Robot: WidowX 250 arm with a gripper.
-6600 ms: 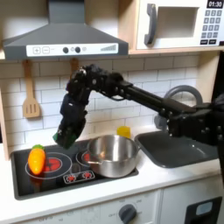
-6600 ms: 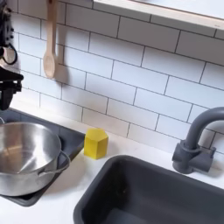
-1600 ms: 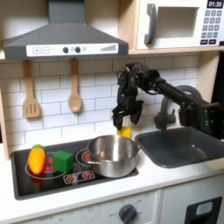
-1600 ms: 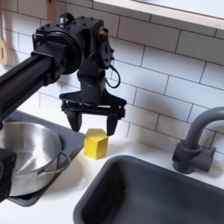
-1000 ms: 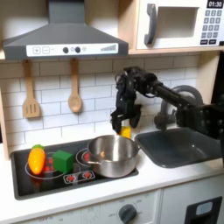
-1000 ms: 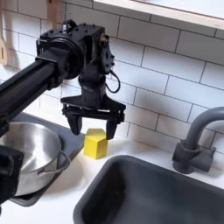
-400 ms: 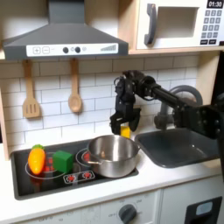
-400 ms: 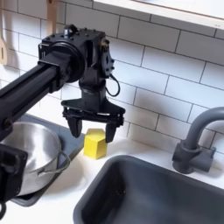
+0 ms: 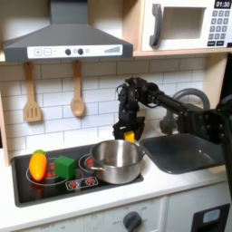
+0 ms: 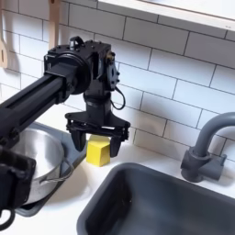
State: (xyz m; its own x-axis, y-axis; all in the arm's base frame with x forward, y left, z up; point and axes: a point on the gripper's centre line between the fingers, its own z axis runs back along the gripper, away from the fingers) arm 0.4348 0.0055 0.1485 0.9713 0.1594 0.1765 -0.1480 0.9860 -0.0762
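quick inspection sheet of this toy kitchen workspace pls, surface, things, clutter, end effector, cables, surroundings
surface: white counter with a dark stovetop and a dark sink.
job's things: yellow block on the counter between stove and sink, by the tiled wall.
clutter: steel pot on the stove; green block and an orange, carrot-like toy on the first exterior view's left burner.
end effector: end effector open, fingers straddling the yellow block, low around it; contact cannot be told.
cables: black cable looped on the wrist.
surroundings: grey faucet, two wooden utensils on the wall, range hood, microwave.
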